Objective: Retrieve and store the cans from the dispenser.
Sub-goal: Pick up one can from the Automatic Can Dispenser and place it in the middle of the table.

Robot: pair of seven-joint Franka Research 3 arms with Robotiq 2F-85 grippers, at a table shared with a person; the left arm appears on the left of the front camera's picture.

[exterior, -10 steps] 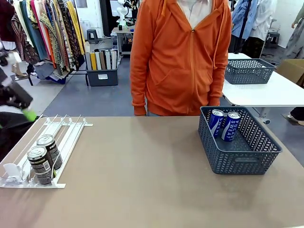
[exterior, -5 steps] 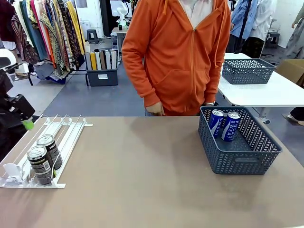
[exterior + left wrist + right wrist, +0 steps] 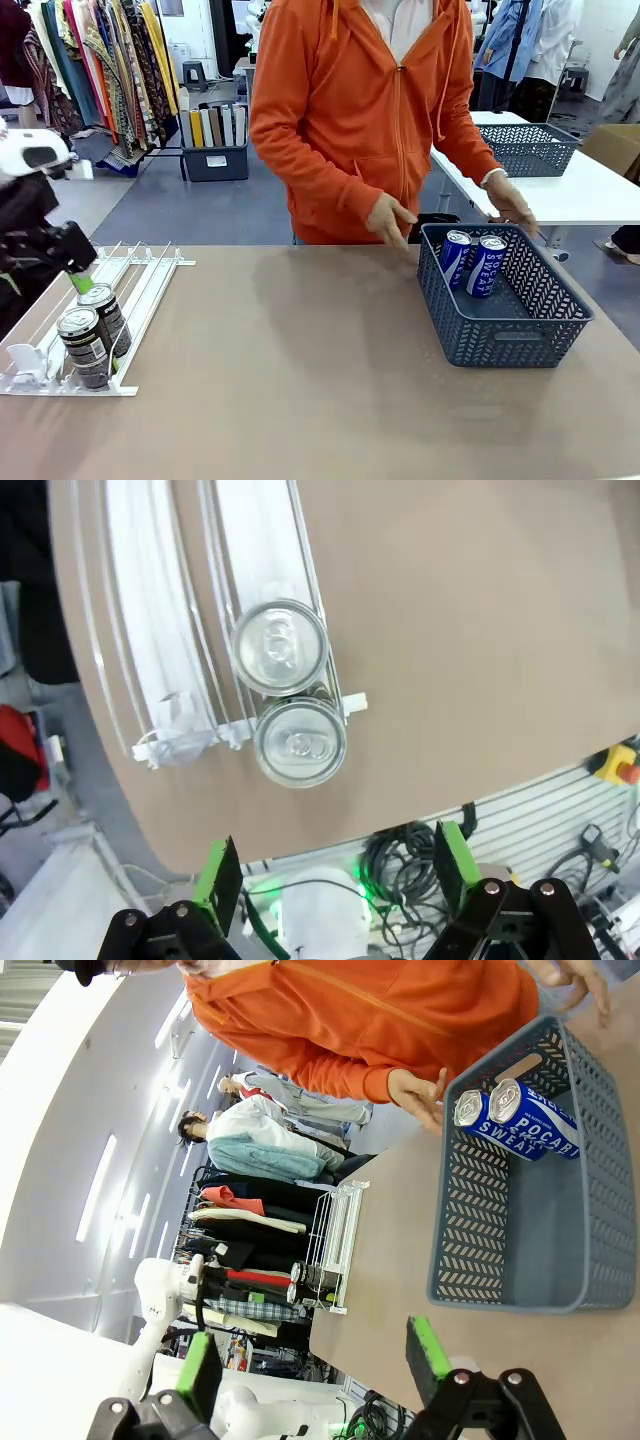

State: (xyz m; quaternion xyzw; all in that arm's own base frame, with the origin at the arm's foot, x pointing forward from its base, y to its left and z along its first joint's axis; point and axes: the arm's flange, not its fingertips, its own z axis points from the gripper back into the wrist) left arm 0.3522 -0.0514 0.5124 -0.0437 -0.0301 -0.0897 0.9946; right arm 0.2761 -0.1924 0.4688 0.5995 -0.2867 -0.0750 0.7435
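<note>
From the front, we see two dark brown drink cans (image 3: 85,345) standing in the flat white plastic rail rack (image 3: 140,275), with our left gripper (image 3: 78,278) just above them. Two blue cans (image 3: 485,265) rest in the grey lattice basket (image 3: 510,335). At the left wrist, its jaws are spread wide and empty over the can tops. At the right wrist, the right gripper (image 3: 312,1360) gapes empty, facing the basket.

The person (image 3: 330,150) wore an orange zip hoodie (image 3: 440,110) over a white top (image 3: 385,15); the white left arm (image 3: 35,155) ended in a black left gripper (image 3: 335,875) with green pads (image 3: 218,880).
</note>
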